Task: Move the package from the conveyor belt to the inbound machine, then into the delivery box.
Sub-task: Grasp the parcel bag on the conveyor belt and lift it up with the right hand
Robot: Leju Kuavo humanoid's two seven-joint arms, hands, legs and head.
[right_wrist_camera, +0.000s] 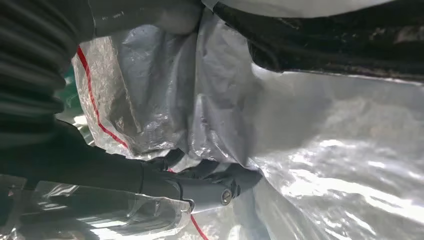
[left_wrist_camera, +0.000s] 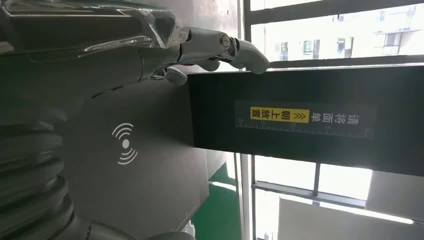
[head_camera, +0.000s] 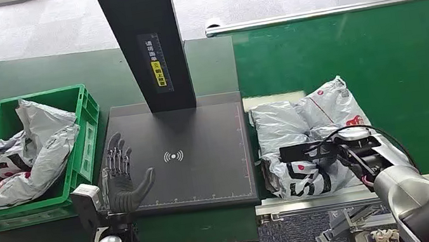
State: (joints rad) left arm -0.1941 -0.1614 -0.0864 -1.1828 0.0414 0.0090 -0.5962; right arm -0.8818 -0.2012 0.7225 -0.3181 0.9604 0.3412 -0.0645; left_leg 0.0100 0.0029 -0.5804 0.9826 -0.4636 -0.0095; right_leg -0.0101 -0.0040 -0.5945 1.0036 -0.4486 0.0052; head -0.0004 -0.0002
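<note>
Fingers (right_wrist_camera: 210, 192) of your right hand (head_camera: 322, 150) curl into the package (head_camera: 303, 127), gripping its crumpled grey plastic; how firmly, you cannot tell, since the bag hides most of them. Package lies on the conveyor belt (head_camera: 421, 64), just beside the inbound machine (head_camera: 205, 161), long axis running away from you. Your left hand (head_camera: 121, 180) hovers open, fingers spread, empty, at the machine's near corner, beside the delivery box (head_camera: 87, 124).
</note>
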